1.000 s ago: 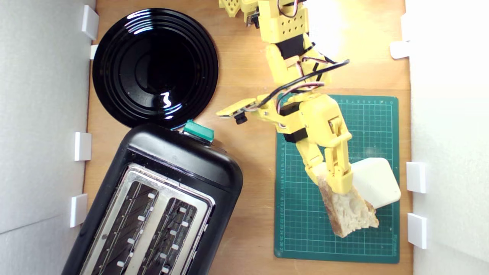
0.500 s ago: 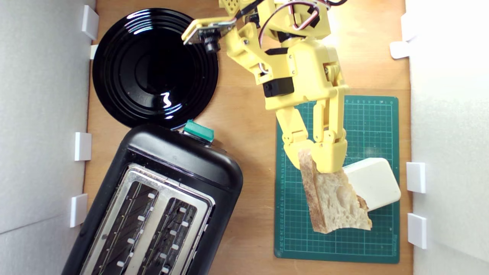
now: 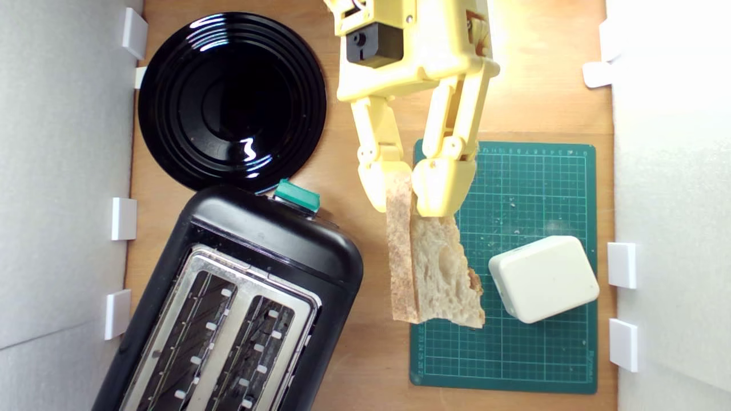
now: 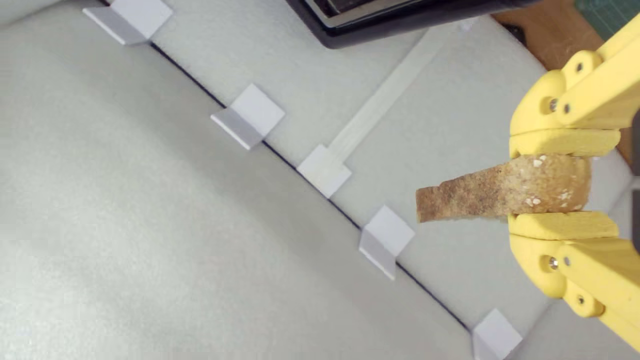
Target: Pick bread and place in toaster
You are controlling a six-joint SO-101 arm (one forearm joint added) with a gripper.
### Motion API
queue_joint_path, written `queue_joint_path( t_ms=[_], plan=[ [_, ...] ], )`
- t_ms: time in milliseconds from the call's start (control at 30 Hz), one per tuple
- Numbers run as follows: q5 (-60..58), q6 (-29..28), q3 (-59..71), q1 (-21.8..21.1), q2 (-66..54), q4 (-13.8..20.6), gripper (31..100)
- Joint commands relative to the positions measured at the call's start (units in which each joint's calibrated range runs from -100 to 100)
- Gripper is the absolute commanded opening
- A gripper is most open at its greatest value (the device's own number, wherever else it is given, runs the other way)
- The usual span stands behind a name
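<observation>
We've got the bread (image 3: 431,268) clamped in our tool (image 3: 404,193), lifted off the green mat (image 3: 531,354) and swung closer to the toaster (image 3: 268,251) since a second ago, slots next.

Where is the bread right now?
In the exterior view the bread hangs clamped in the gripper, over the green mat's left edge, between the toaster and the cream box.

Bright, even light; glare washes out the desk (image 3: 531,51) top, highlights streak the black plate (image 3: 231,100); both views sharp.
</observation>
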Motion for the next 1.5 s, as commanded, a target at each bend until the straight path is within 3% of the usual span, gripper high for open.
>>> queue_joint_path(
  t_ms=[0, 467, 800, 1467],
  plan=[
    [3.8, 3.9, -8.6, 4.2, -1.7, 0.1, 54.8],
    [11.9, 16.9, -16.5, 14.3, 3.5, 0.0, 54.8],
    [16.5, 23.9, -16.6, 18.1, 4.3, 0.0, 54.8],
    [18.2, 26.2, -23.4, 23.1, 11.9, 0.1, 54.8]
  ],
)
